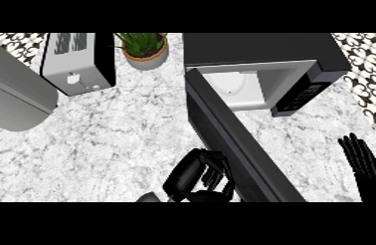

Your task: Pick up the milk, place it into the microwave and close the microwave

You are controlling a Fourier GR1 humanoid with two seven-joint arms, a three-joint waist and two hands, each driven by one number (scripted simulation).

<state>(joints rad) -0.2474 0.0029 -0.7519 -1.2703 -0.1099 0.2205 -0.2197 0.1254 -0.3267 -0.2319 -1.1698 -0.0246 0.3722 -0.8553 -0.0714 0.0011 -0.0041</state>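
Note:
The black microwave [294,52] stands at the back right with its door [235,139] swung wide open, reaching toward the view's lower middle. Inside the lit cavity is a white object [231,84]; I cannot tell whether it is the milk. No milk shows anywhere on the counter. My left hand [192,177] is low in the middle, on the left outer side of the door near its free end, fingers curled and holding nothing. My right hand [358,157] rests at the right edge, fingers straight and pointing up.
A toaster [77,62] stands at the back left, and a potted plant [144,50] is beside it. A grey rounded object [22,97] lies at the far left. The marble counter [110,139] stretches left of the door.

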